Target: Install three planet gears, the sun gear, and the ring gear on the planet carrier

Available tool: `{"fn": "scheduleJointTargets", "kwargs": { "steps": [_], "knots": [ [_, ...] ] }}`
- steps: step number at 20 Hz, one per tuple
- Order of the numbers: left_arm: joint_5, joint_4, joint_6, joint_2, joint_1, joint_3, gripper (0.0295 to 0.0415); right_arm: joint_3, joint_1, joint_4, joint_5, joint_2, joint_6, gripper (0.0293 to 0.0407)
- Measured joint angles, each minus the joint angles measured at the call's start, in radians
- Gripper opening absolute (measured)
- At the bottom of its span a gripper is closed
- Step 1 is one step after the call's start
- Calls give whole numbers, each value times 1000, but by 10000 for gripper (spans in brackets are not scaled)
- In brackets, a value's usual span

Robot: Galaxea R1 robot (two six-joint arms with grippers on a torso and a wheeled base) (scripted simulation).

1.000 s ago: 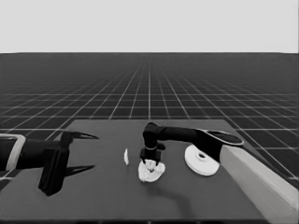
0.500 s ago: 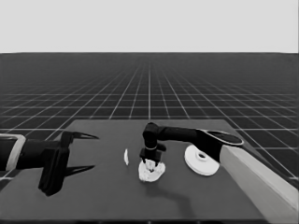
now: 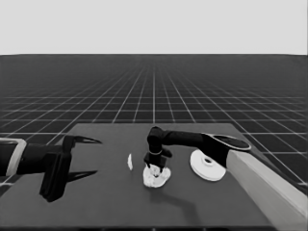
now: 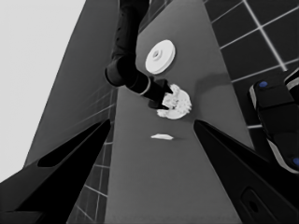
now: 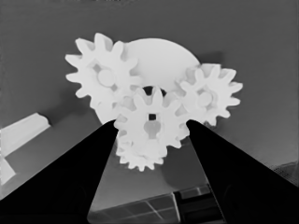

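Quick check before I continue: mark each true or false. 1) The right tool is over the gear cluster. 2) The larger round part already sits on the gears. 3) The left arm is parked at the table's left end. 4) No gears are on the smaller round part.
1) True: the right tool is at the gears on the smaller round part.
2) False: the larger round part lies apart on the table, beside the right arm.
3) True: the left tool waits there, open.
4) False: several gears sit on it; the thin white piece lies beside.
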State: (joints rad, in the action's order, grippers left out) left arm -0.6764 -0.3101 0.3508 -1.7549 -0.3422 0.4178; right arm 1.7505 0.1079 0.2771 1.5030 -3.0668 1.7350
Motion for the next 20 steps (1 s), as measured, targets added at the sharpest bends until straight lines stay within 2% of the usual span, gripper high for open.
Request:
{"fn": "scheduleJointTargets", "kwargs": {
  "steps": [20],
  "knots": [
    [0, 0, 0, 0, 0, 0, 385, 0, 1, 0, 0, 0, 209, 309]
  ]
}}
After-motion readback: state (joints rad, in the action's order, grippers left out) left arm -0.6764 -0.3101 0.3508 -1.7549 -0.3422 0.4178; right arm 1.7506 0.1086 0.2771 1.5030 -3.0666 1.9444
